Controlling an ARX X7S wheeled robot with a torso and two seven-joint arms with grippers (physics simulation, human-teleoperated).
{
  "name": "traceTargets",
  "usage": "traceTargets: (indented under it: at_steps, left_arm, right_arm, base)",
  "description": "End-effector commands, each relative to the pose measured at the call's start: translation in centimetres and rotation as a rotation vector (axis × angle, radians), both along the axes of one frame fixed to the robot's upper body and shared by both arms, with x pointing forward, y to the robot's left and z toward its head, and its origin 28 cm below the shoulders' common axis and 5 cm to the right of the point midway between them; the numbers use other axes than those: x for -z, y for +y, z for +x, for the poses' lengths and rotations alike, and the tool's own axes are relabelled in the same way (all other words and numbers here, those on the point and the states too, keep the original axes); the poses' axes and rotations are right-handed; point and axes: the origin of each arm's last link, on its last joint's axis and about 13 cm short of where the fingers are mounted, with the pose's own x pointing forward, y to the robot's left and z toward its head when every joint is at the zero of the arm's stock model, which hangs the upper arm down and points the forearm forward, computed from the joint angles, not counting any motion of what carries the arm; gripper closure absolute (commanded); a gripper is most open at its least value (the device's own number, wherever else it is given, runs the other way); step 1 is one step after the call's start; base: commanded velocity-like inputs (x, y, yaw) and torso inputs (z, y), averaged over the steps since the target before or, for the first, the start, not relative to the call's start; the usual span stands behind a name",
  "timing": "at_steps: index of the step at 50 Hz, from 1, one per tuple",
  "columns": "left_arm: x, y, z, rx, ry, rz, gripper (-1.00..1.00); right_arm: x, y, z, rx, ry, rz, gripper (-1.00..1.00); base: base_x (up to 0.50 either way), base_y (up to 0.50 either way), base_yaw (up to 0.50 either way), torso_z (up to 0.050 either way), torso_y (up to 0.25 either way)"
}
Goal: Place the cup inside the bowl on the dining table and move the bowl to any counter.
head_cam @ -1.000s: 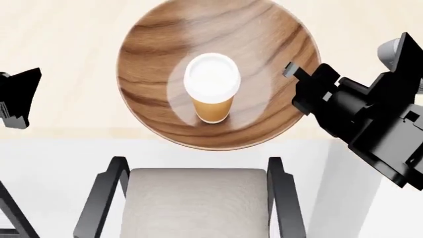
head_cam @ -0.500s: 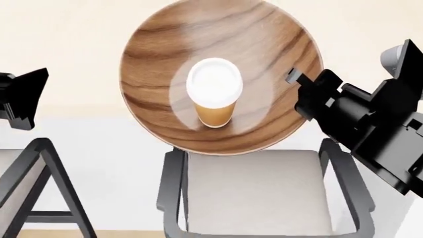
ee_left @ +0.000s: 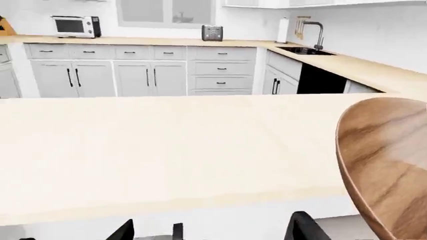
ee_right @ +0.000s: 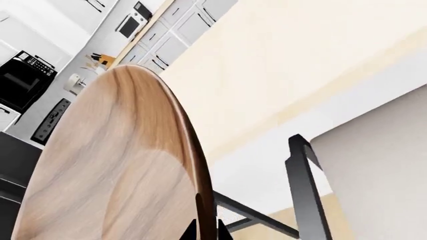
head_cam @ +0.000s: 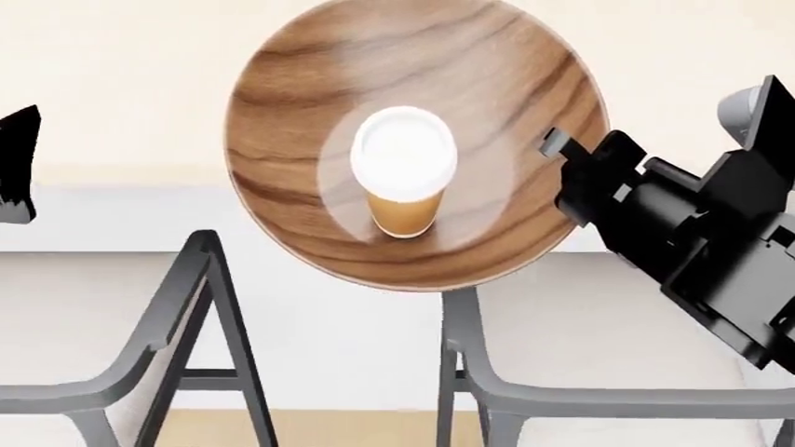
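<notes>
Grey-cushioned chairs with dark frames fill the nearest part of the head view: one chair (head_cam: 112,326) at the left and another chair (head_cam: 597,345) at the right, with pale floor between them. Above them hangs the bowl (head_cam: 416,140), its near part past the table (head_cam: 112,84) edge and over the gap between the chairs, its far part over the tabletop. Upright on the bowl's pale flat base stands the cup (head_cam: 401,177), white lid up, roughly at the middle.

At the bowl's right rim sits the right gripper (head_cam: 556,147), black and blocky. The right wrist view shows the bowl (ee_right: 113,165) edge-on with the rim passing between two dark fingertips (ee_right: 199,210), so the jaws stand narrow and pinch the rim. A chair (ee_right: 307,180) frame and the table (ee_right: 307,55) lie beyond it in that view.

The left gripper (head_cam: 15,168) shows only as a black shape at the left border of the head view, well apart from the bowl; whether its jaws are wide or narrow I cannot tell. The left wrist view looks across the table (ee_left: 167,145), with the bowl (ee_left: 390,165) at one side.

Farther off runs the counter (ee_left: 167,41) on white cabinets, carrying a microwave (ee_left: 75,26) and a toaster (ee_left: 212,33), with a sink (ee_left: 303,50) and tap round the corner.
</notes>
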Motion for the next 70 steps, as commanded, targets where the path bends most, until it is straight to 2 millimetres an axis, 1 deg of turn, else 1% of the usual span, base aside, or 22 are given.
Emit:
traceTargets:
  at_steps: [1,5,10,15,18,26,31,33,45,51,56,70]
  left_arm:
    - [-2.2,4.9,-3.9,-0.642,-0.125,-0.033,-1.00]
    - [-1.8,4.2,-3.5,-0.637,-0.120,0.000,-1.00]
    - [-1.8,3.9,-3.4,-0.632,-0.119,-0.002,-1.00]
    - [-2.0,4.2,-3.5,-0.628,-0.122,-0.006,-1.00]
    - [-1.7,4.1,-3.4,-0.626,-0.116,-0.005,-1.00]
    - [-1.7,3.9,-3.3,-0.620,-0.120,-0.006,-1.00]
    - [-2.0,4.1,-3.4,-0.623,-0.126,-0.007,-1.00]
    - [-2.1,4.3,-3.5,-0.622,-0.126,-0.008,-1.00]
    - [-1.9,4.0,-3.3,-0.617,-0.124,-0.006,-1.00]
    - [-2.0,4.2,-3.4,-0.615,-0.126,-0.007,-1.00]
    - [-1.8,4.2,-3.4,-0.613,-0.123,-0.005,-1.00]
    - [-1.6,4.2,-3.4,-0.610,-0.120,-0.008,-1.00]
  right_arm:
    - [-0.7,0.2,0.2,-0.013,-0.040,-0.013,1.00]
    - [-0.6,0.0,0.2,-0.001,-0.041,-0.018,1.00]
    - [-0.8,-0.1,0.3,0.004,-0.042,-0.027,1.00]
    - [-0.8,0.0,0.2,0.000,-0.045,-0.029,1.00]
    - [-0.8,-0.1,0.2,0.002,-0.043,-0.030,1.00]
    - [-0.9,0.0,0.1,-0.001,-0.048,-0.034,1.00]
    - [-1.1,0.1,0.1,-0.005,-0.053,-0.036,1.00]
    - [-1.1,0.1,0.1,-0.003,-0.052,-0.035,1.00]
    - [-0.7,0.2,0.2,-0.006,-0.041,-0.035,1.00]
    - [-1.0,0.2,0.2,-0.012,-0.045,-0.037,1.00]
    - [-0.5,0.3,0.3,-0.014,-0.037,-0.045,1.00]
    - [-0.5,0.3,0.3,-0.013,-0.043,-0.054,1.00]
  base:
    - [-0.19,0.50,0.00,0.000,0.000]
    - [-0.16,0.50,0.00,0.000,0.000]
    - [-0.14,0.50,0.00,0.000,0.000]
    - [-0.14,0.50,0.00,0.000,0.000]
    - [-0.14,0.50,0.00,0.000,0.000]
    - [-0.14,0.50,0.00,0.000,0.000]
    - [-0.14,0.50,0.00,0.002,0.000]
    - [-0.13,0.50,0.00,0.000,0.000]
    - [-0.13,0.50,0.00,0.000,0.000]
    - [-0.12,0.50,0.00,0.000,0.000]
    - [-0.09,0.50,0.00,0.000,0.000]
    - [-0.04,0.50,0.00,0.000,0.000]
